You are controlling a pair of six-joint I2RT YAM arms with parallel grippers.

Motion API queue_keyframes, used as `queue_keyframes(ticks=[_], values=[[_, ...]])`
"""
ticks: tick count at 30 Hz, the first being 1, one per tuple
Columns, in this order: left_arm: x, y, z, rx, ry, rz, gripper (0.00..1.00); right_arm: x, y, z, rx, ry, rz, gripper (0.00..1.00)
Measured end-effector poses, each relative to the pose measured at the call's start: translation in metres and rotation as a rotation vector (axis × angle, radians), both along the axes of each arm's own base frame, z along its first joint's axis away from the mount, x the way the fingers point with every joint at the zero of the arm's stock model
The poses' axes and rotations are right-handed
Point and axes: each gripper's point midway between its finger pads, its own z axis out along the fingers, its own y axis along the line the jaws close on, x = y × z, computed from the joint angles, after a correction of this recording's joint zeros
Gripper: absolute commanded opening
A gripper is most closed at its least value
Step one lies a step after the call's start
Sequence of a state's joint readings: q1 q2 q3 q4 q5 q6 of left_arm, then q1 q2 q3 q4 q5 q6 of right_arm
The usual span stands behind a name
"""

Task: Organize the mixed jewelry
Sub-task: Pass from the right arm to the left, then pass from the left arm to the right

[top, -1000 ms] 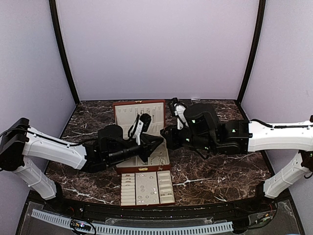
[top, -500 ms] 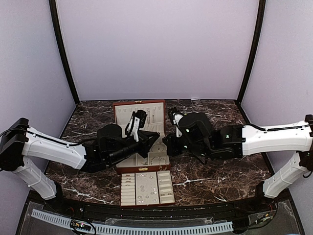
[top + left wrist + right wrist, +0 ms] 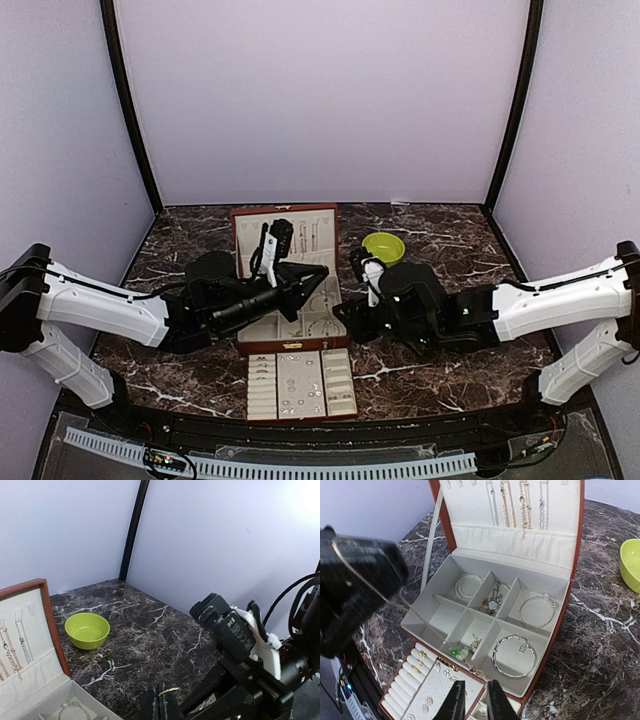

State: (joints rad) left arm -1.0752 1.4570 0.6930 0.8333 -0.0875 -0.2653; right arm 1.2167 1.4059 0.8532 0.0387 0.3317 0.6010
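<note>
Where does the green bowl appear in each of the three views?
Top external: green bowl right of centre, just right of the open box lid.
Left wrist: bowl left of centre, right of that lid.
Right wrist: bowl cut off by the right edge.
Shared landmark: the open box lid.

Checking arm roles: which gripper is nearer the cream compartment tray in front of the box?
Right. The right gripper hovers above the cream tray's back edge; the left gripper is farther back, over the open box.
</note>
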Motion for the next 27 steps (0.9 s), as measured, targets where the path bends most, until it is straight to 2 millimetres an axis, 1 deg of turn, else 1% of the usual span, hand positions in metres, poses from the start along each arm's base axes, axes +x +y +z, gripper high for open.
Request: queue_keyframes(ticks=[3,4,6,12,16,21,24,27], values=[[-0.007,-0.004,0.001,-0.002,-0.007,-0.047,0.0,-0.005,-0.002,-0.008,0.028,-0.018,0.031,0.36],[-0.009,-0.005,0.002,0.0,-0.01,-0.06,0.0,-0.006,-0.001,-0.007,0.045,-0.03,0.042,0.39],[-0.012,-0.007,0.002,0.002,-0.014,-0.084,0.0,-0.009,0.001,0.0,0.088,-0.052,0.066,0.42],[-0.022,-0.007,0.009,0.0,-0.03,-0.136,0.0,-0.02,0.002,0.029,0.24,-0.101,0.138,0.4],[-0.03,-0.006,0.014,0.009,-0.045,-0.169,0.0,-0.028,0.0,0.042,0.333,-0.097,0.227,0.4],[-0.039,-0.006,0.012,0.084,-0.071,-0.22,0.0,-0.031,-0.002,0.055,0.415,-0.087,0.305,0.38],[-0.04,-0.004,0.011,0.14,-0.09,-0.227,0.0,-0.034,-0.005,0.066,0.453,-0.093,0.332,0.32],[-0.038,0.001,0.011,0.189,-0.107,-0.211,0.0,-0.034,-0.01,0.074,0.47,-0.11,0.32,0.32]])
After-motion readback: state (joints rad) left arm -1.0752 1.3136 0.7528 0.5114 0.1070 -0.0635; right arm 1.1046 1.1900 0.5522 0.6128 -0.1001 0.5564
